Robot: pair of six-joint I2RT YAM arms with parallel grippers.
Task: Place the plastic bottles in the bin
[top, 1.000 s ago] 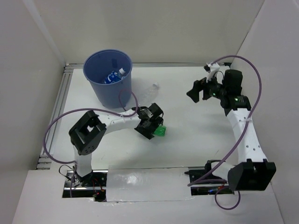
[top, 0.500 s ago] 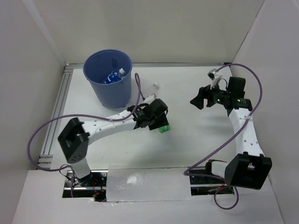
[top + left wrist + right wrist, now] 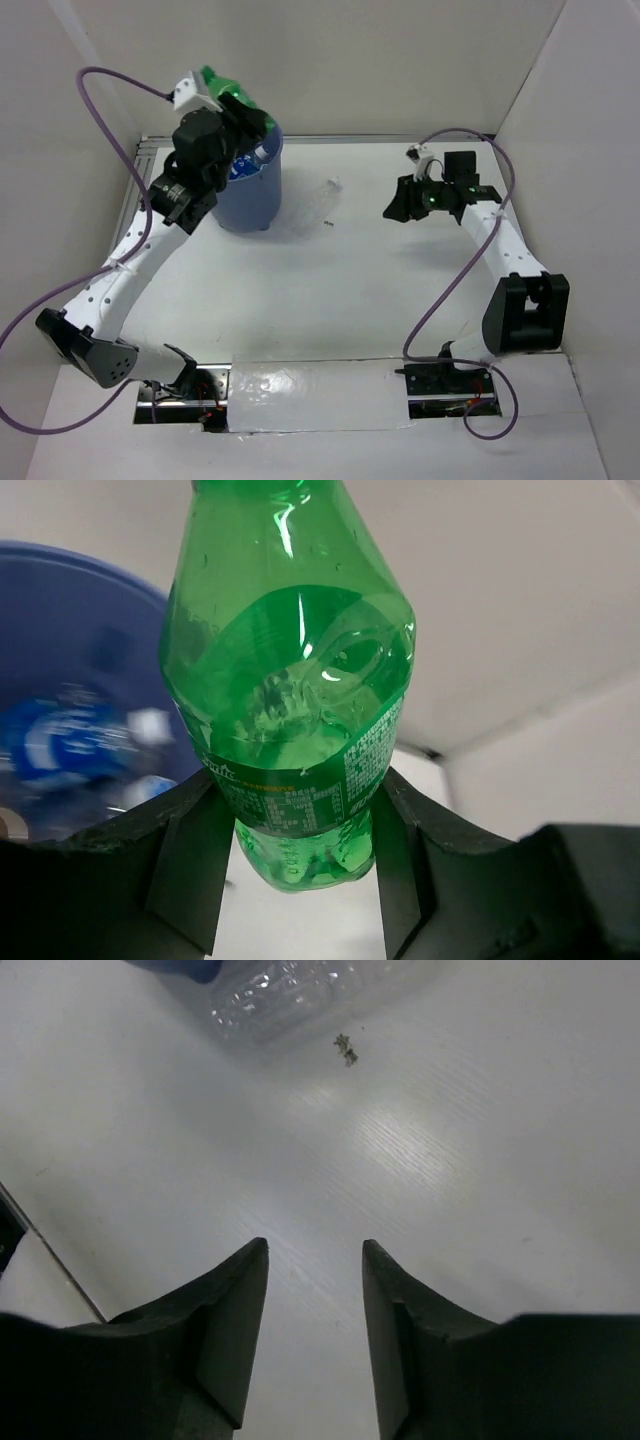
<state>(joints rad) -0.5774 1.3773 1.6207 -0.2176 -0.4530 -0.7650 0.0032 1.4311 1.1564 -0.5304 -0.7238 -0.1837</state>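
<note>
**Step in hand:** the left tool (image 3: 300, 785) is grasping the green bottle (image 3: 290, 680) across its lower body and carrying it to the bin (image 3: 247, 203). The bottle's neck is pointing away from the tool. The bin is sitting below the tool and, in the wrist view, off to its left side. I cannot tell whether the bottle is hanging fully over the mouth. A blue-labelled bottle (image 3: 240, 164) is already lying inside the bin.

**Right tool** (image 3: 315, 1250): holding nothing, with its jaws part open. It is hovering low over the worktop (image 3: 450, 1180), with a clear bottle (image 3: 300, 990) lying ahead of it, apart from the jaws.

**Next move, as judged:** the left tool is needing to centre the green bottle over the bin's mouth, then release it. The right tool is needing to spread its jaws wider before it can take the clear bottle.

**Change from the earlier frames:** half a second ago the left tool was down at the worktop with the green bottle; it is now raised at the bin. The right tool has drawn its jaws in and has moved nearer the clear bottle.
</note>
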